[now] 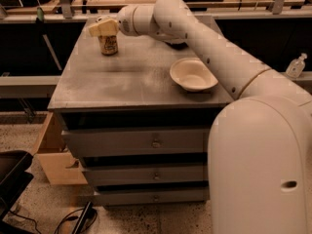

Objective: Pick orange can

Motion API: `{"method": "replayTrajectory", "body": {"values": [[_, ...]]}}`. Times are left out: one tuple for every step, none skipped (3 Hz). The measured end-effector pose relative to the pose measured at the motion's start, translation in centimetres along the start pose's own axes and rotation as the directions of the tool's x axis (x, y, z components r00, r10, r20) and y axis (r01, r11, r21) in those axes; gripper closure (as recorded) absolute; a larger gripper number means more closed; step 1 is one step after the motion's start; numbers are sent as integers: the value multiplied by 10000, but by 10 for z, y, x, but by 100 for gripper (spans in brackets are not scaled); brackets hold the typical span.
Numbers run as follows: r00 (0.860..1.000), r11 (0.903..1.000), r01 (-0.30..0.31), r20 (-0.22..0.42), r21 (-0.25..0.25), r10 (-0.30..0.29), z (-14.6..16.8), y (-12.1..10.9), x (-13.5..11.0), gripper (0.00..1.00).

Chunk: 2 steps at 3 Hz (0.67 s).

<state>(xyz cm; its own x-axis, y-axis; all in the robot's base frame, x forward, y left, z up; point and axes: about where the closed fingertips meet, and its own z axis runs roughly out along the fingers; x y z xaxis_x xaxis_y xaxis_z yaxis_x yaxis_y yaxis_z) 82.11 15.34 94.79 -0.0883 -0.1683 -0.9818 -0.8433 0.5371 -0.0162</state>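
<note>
The orange can stands upright at the far left of the grey cabinet top. Its lower body shows, and its upper body is hidden behind my gripper. My gripper is at the can's top, reaching in from the right on the long white arm. Whether it touches the can I cannot tell.
A cream bowl sits on the right side of the cabinet top. A dark bag is mostly hidden behind the arm. A wooden box sticks out at the cabinet's lower left. A black chair is at the bottom left, and a pump bottle at the far right.
</note>
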Motion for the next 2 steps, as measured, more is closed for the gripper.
{"method": "replayTrajectory", "body": {"values": [[9993, 9996, -243, 294, -119, 247, 22, 2, 9, 0], [9992, 9998, -202, 339, -40, 204, 36, 4, 23, 17]]}}
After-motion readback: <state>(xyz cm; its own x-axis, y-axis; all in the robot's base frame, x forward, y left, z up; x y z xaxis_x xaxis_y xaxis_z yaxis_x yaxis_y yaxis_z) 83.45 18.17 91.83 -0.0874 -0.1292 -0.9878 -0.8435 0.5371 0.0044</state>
